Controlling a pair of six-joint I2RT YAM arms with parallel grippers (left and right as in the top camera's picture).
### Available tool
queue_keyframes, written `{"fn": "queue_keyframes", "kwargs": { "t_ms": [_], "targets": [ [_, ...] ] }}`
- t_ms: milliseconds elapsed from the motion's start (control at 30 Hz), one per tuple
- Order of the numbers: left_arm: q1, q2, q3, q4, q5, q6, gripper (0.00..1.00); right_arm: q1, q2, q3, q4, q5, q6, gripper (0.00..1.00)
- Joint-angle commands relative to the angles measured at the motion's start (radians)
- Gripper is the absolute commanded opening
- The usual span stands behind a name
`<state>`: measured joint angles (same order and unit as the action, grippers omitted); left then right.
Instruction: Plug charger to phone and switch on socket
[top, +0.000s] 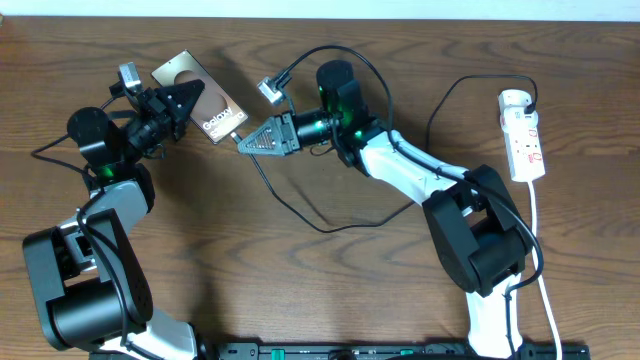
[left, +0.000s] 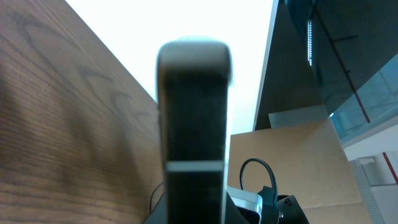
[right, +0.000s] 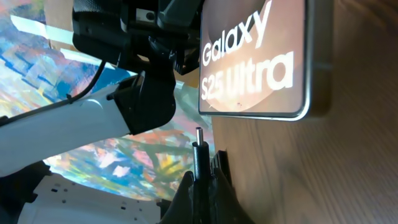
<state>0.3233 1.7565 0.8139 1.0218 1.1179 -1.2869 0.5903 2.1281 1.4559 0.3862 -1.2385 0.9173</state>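
Observation:
The phone (top: 198, 97) is a tan-brown slab printed "Galaxy S25 Ultra", tilted on edge at the upper left. My left gripper (top: 183, 101) is shut on its middle; in the left wrist view the phone (left: 193, 124) fills the centre as a dark upright slab. My right gripper (top: 243, 142) is shut on the charger plug (right: 199, 155), whose metal tip points at the phone's lower edge (right: 255, 115) with a small gap. The black cable (top: 300, 215) loops over the table. The socket (top: 523, 134), a white power strip with red markings, lies at the far right.
A second black cable (top: 300, 62) arches behind the right arm toward its small grey wrist camera. The white cord (top: 535, 240) runs from the power strip down the right side. The wooden table (top: 330, 290) spreads below the arms.

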Motion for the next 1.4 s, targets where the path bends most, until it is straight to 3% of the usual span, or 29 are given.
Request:
{"fn": "queue_keyframes", "kwargs": {
  "t_ms": [0, 467, 1367],
  "targets": [
    [-0.005, -0.009, 0.008, 0.016, -0.008, -0.034, 0.07, 0.007, 0.000, 0.012, 0.000, -0.009, 0.002, 0.01],
    [-0.005, -0.010, 0.008, 0.060, 0.000, -0.096, 0.07, 0.000, 0.000, 0.012, -0.005, 0.010, -0.002, 0.01],
    [-0.005, -0.010, 0.008, 0.084, 0.038, -0.102, 0.07, -0.009, 0.000, 0.012, -0.003, 0.035, -0.002, 0.01]
  ]
}}
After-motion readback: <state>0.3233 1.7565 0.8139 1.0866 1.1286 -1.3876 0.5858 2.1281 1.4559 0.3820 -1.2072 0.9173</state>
